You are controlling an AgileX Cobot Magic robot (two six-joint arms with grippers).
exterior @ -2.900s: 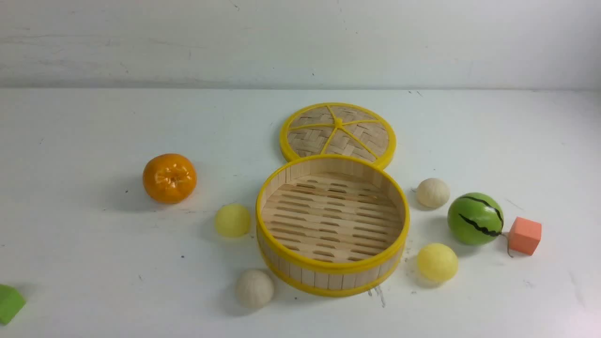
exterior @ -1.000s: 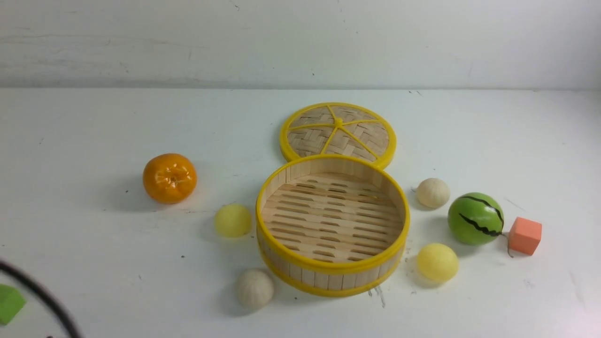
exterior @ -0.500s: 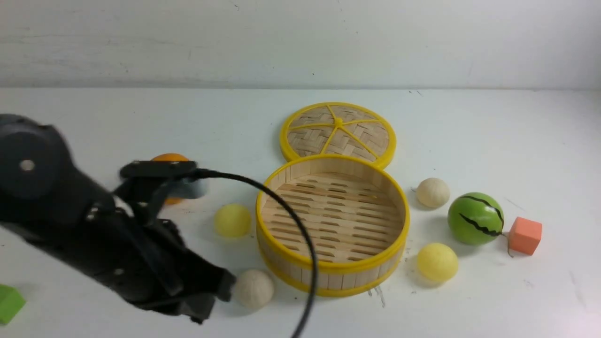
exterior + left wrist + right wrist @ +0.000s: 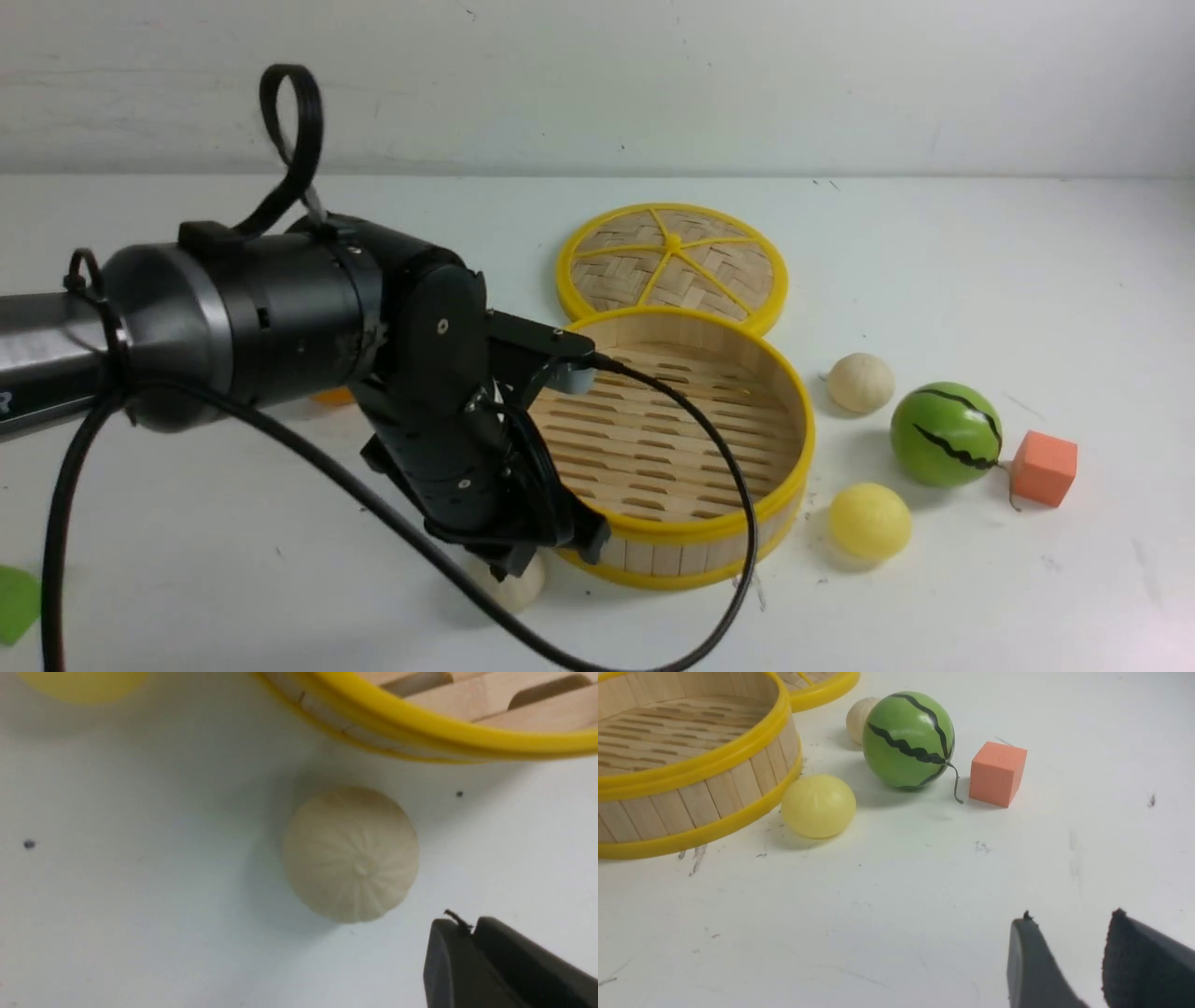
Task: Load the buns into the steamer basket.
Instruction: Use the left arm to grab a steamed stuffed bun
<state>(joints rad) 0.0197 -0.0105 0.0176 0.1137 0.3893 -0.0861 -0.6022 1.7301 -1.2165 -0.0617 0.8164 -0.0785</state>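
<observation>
The steamer basket point(image 4: 709, 532) stands empty mid-table. My left gripper point(image 4: 521, 564) hangs just above the near cream-white bun point(image 4: 512, 588) by the basket's front left wall. In the left wrist view the gripper point(image 4: 467, 927) is shut and empty, beside that ridged bun point(image 4: 350, 854) and apart from it. The basket rim point(image 4: 420, 723) and a pale yellow bun point(image 4: 79, 683) show there too. On the basket's right lie a cream-white bun point(image 4: 860, 383) and a pale yellow bun point(image 4: 869, 521). My right gripper point(image 4: 1069, 921) is open and empty, well short of that yellow bun point(image 4: 818, 806).
The woven lid point(image 4: 672, 261) lies behind the basket. A green striped melon ball point(image 4: 945, 434) and an orange cube point(image 4: 1043, 469) sit at the right. The orange fruit point(image 4: 331, 396) is mostly hidden behind my left arm. A green block point(image 4: 17, 602) lies at the left edge.
My left arm has swung in from the lower left to hang over the near cream-white bun. It now hides the orange and the left yellow bun. No object has moved.
</observation>
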